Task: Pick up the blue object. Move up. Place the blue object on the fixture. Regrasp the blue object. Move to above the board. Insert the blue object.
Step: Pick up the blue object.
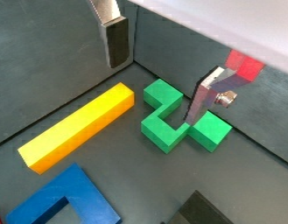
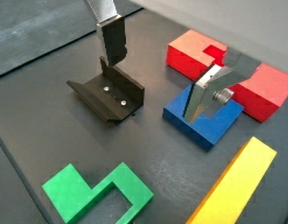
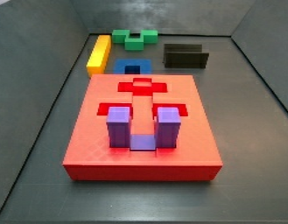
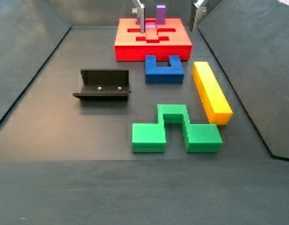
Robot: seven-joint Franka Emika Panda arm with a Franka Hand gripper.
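Hand (image 2: 158, 74): flat silver plate fingers (image 2: 208, 94), dark pads, round silver screw on one.

The dark grey matte desk (image 4: 64, 105) carries six things, and the gripper (image 2: 158, 74) hangs above it with its jaws apart. The big red square slab of a board (image 3: 99, 140) has a purple U-shaped block (image 3: 144, 127) standing in it. Just beside the board lies the dark blue U-shaped block (image 4: 164, 68). Near that block sit the black L-shaped fixture (image 4: 103, 85) and the long yellow bar (image 4: 211, 90). The green stepped block (image 4: 174, 128) lies apart.
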